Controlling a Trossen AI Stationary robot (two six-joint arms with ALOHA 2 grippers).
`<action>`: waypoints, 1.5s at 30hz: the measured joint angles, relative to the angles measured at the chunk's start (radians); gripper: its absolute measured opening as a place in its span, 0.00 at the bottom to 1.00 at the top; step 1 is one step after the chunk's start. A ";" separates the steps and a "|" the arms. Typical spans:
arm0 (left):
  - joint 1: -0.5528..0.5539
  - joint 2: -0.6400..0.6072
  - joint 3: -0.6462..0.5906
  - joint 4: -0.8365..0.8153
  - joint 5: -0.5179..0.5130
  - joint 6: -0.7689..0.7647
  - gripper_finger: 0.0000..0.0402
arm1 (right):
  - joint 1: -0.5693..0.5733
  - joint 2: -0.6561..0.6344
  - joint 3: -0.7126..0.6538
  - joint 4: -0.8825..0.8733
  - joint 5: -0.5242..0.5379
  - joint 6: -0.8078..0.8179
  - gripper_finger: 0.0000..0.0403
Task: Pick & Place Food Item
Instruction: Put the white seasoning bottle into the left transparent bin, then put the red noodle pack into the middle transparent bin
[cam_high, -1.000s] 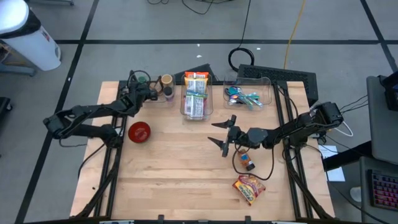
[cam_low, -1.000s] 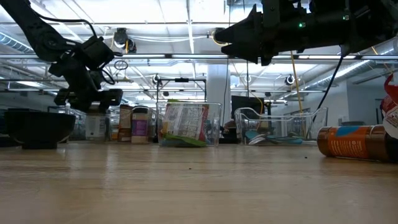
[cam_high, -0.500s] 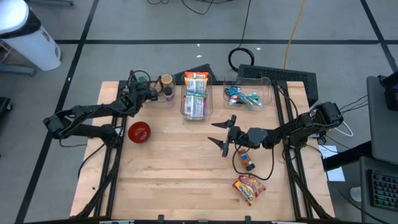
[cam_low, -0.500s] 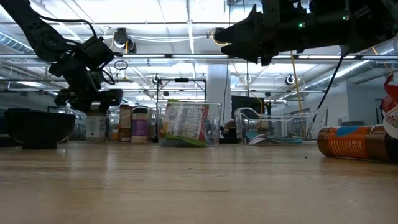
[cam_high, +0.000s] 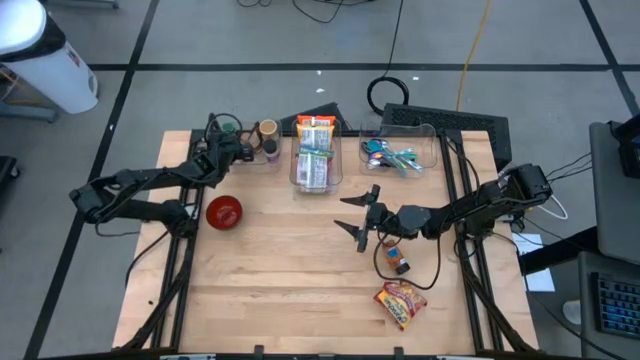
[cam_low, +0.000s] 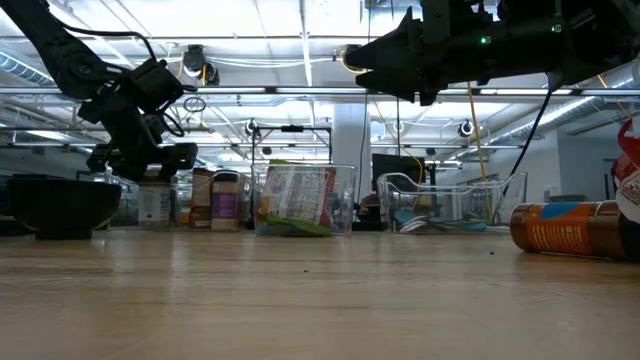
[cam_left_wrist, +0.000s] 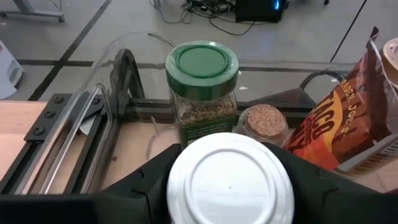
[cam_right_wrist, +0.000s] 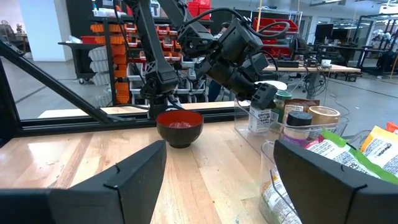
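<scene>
A jar with a white lid (cam_left_wrist: 230, 180) stands in the clear bin (cam_left_wrist: 106, 68) at the table's far left, and my left gripper (cam_high: 243, 150) is part open around its top. Behind it in that bin are a green-lidded jar (cam_left_wrist: 201, 87), a cork-topped jar (cam_left_wrist: 264, 121) and a brown snack bag (cam_left_wrist: 348, 106). The right wrist view shows the same jar (cam_right_wrist: 260, 118) under the left gripper (cam_right_wrist: 261, 93). My right gripper (cam_high: 362, 218) hangs open above the middle of the table, holding nothing. My left gripper is part open around the white-lidded jar at its top, one finger (cam_left_wrist: 143, 186) on each side of the lid's rim (cam_left_wrist: 177, 168). The fingers slant down at it from the table's near left. The jar is upright; I cannot tell whether its base is off the bin's floor.
A red bowl (cam_high: 224, 212) sits near the left gripper. A clear bin of snack packets (cam_high: 315, 155) and one of utensils (cam_high: 400, 155) stand at the far edge. An orange bottle (cam_high: 398, 262) lies on its side and a snack bag (cam_high: 401, 303) lies near right.
</scene>
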 joint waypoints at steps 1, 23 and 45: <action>0.000 0.000 0.000 0.000 0.000 -0.001 0.56 | 0.000 0.000 0.000 0.000 0.000 0.000 0.72; -0.021 -0.118 0.011 0.040 0.090 0.134 0.65 | 0.000 0.000 0.000 -0.016 0.000 0.007 0.72; -0.401 -0.189 0.011 0.330 0.696 0.330 0.58 | 0.012 0.000 0.000 -0.071 -0.058 0.086 0.72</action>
